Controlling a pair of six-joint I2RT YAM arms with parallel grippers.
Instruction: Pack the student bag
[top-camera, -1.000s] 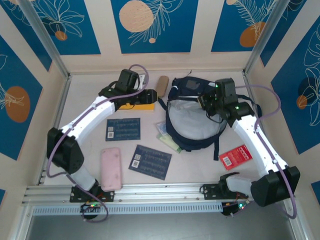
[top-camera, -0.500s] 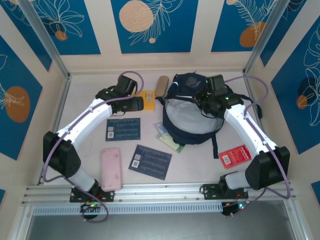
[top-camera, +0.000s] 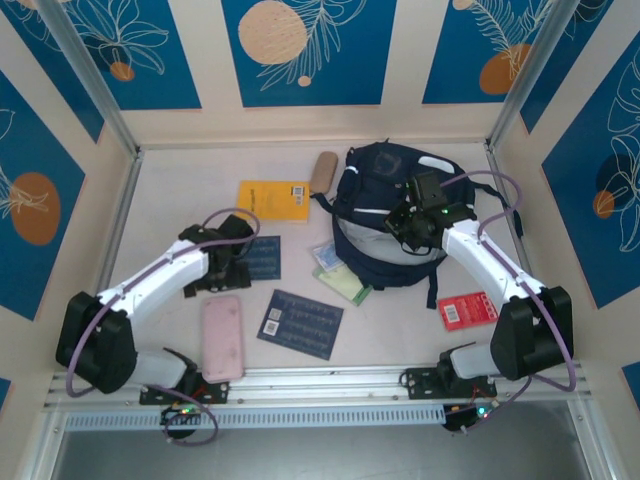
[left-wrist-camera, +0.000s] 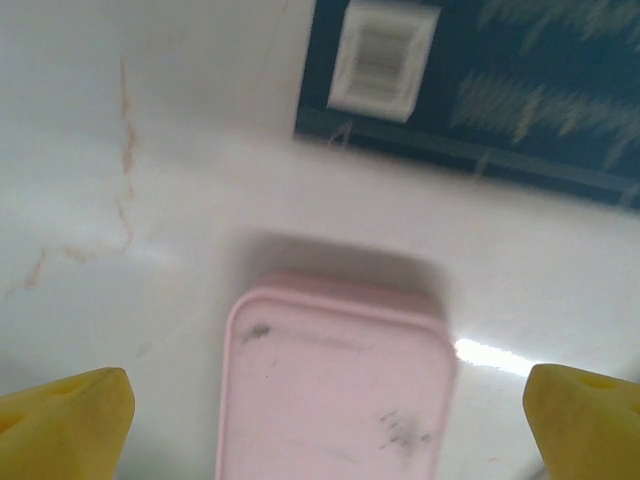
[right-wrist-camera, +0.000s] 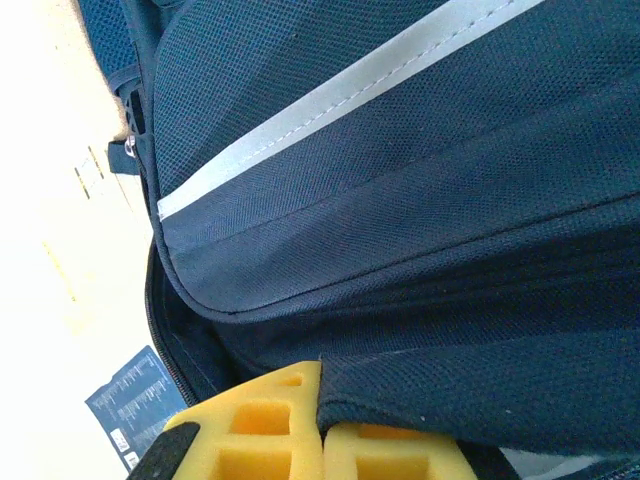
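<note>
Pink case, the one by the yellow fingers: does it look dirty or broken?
A bit dirty: the pink case has dark smudges on its top, one upper left, a bigger one lower right. No crack shows.

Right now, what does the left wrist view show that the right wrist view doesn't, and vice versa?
Left wrist: a pink case below the open left end effector. Right wrist: the student bag, its white stripe, its rim pinched by the right end effector. Both: yellow pads, pale table, a dark blue booklet.
</note>
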